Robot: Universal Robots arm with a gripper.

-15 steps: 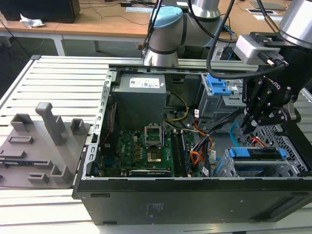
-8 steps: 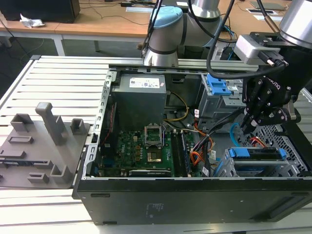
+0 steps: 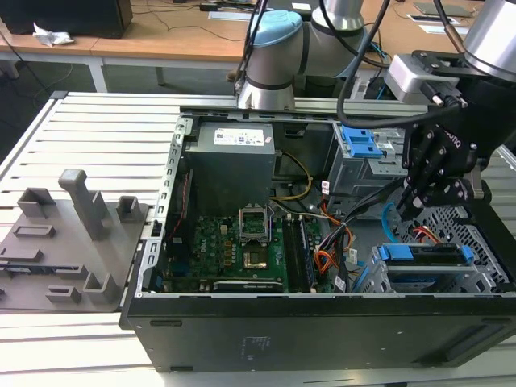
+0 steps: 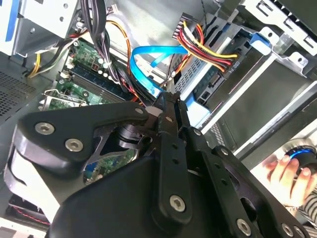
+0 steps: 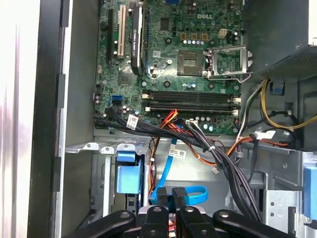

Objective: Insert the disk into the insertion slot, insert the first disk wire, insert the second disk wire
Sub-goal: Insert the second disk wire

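— What were your fingers (image 4: pixel 174 115) doing at that moment?

— Your gripper (image 5: pixel 169 196) had them drawn narrow, pinched on the second disk wire (image 5: pixel 190 193). Its flat light-blue loop curled away from the tips in both wrist views (image 4: pixel 148 54). In the exterior view your gripper (image 3: pixel 403 205) hung inside the computer case (image 3: pixel 322 322), with the same wire (image 3: pixel 387 222) arching just below it.

— And the disk?

— You had the disk (image 3: pixel 423 254) lying in the insertion slot (image 3: pixel 484 274), its blue caddy edge facing up, at the exterior view's right near the front of the case. The first wrist view showed that blue caddy (image 5: pixel 130 178) just beside your fingers. A red, yellow and black wire bundle (image 4: pixel 208 52) ended in a black plug by the drive's edge.

— Any writing you could use?

— White labels sat on the power supply (image 3: pixel 234 157), and small white tags on the black cables (image 5: pixel 132 122). I give none of the print.

— What about the surroundings?

— The motherboard (image 3: pixel 234 250) lay beside the bays, and a blue clip (image 3: pixel 359 143) topped the taller one. The case stood on a slatted metal tabletop (image 3: pixel 89 129), next to a grey fixture plate (image 3: pixel 64 242). Wooden desks (image 3: pixel 161 32) ran behind. A person's hand (image 4: pixel 285 173) rested on a dark rounded object.
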